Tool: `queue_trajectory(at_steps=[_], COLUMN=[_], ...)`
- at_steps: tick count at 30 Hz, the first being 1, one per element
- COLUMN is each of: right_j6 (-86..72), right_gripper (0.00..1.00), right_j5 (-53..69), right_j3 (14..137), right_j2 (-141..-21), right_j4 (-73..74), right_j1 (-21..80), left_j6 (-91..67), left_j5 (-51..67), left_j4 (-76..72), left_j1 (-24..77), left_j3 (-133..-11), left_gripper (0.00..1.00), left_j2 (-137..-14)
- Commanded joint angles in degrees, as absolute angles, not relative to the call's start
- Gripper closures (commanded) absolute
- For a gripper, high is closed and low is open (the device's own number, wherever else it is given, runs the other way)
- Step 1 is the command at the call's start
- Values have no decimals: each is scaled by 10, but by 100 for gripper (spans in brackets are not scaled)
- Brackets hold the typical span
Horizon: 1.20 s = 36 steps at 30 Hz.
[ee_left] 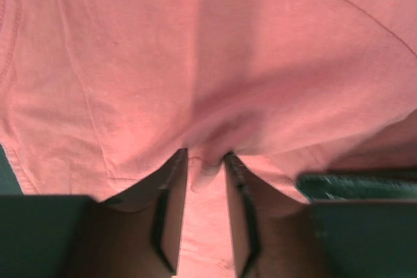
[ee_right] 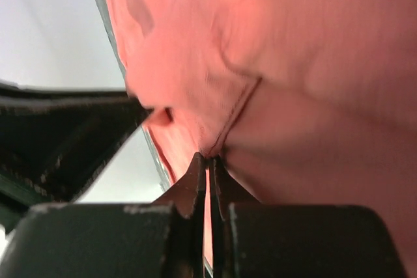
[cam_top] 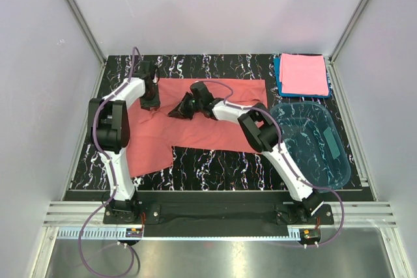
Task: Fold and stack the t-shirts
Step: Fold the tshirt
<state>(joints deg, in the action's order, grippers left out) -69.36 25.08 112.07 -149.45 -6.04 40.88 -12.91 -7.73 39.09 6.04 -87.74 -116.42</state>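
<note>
Because the white walls (cam_top: 215, 4) close in on three sides, all the work sits on the black marbled table (cam_top: 215, 161), whose flat face gives cloth something to be smoothed against. The salmon t-shirt (cam_top: 238, 89) lies spread over the table's middle, reaching from 12 o'clock down to a loose tail at 8 o'clock, and is not yet folded. The clear blue tub (cam_top: 313, 167) sits at 4 o'clock, probably parked out of the folding area. At 1 o'clock the pink t-shirt (cam_top: 303, 73) rests squared on the blue t-shirt (cam_top: 278, 79), a corner stack waiting, I judge, for the next one. The right gripper (ee_right: 208, 157), over the shirt's centre, has its jaws pressed together on a seam ridge, likely to lift a fold. The left gripper (ee_left: 205, 157), at the shirt's 10 o'clock edge, stands with jaws parted, a soft hump of cloth between them unsqueezed.
</note>
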Motion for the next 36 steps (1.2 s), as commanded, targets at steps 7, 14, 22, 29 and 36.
queue_trajectory(at_steps=[7,14,22,29,36], right_j6=[-613,-584,-480,-317,-210], right_gripper=[99,94,69,56,58], right_j5=[320,353,370,217,68], right_j3=[1069,1051,1063,1092,1133], right_j2=[-1400,-1404,-1361,-1282,-1255], right_j4=[-4,32,140,346,453], right_j1=[385,368,343,280,199], left_j6=[-151,-150,-185,-300,-390], left_j5=[-17,-5,-18,7,-73], left_j4=[375,388,395,399,531], left_j1=[45,41,23,-17,-54], left_j3=[-890,-882,-907,-963,-1033], left_gripper=[53,47,45,50,50], left_j2=[-1103,-1091,-1126,-1215,-1299])
